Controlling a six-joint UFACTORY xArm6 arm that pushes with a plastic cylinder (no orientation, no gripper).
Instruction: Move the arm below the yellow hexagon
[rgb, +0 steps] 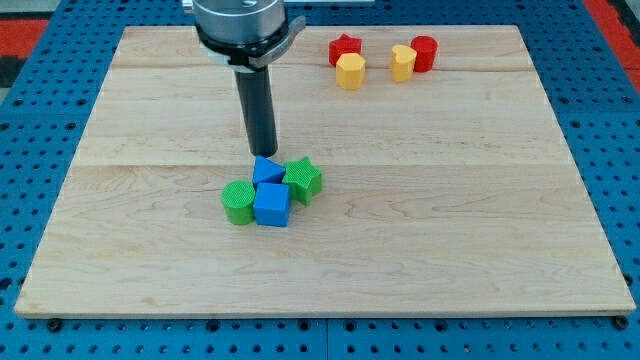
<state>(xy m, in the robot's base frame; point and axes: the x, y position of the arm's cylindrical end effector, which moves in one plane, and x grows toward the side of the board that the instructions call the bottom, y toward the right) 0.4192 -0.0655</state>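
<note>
The yellow hexagon (350, 71) sits near the view's top, right of centre, touching a red star (344, 48) just above it. My tip (262, 154) is far to the lower left of the hexagon, near the board's middle. It stands right above a small blue block (267, 170), at or very near its top edge.
A cluster lies under my tip: a green cylinder (238, 201), a blue cube (272, 204) and a green star (303, 180). A yellow heart-like block (402, 62) and a red cylinder (424, 52) sit right of the hexagon. The wooden board (450, 220) rests on a blue pegboard.
</note>
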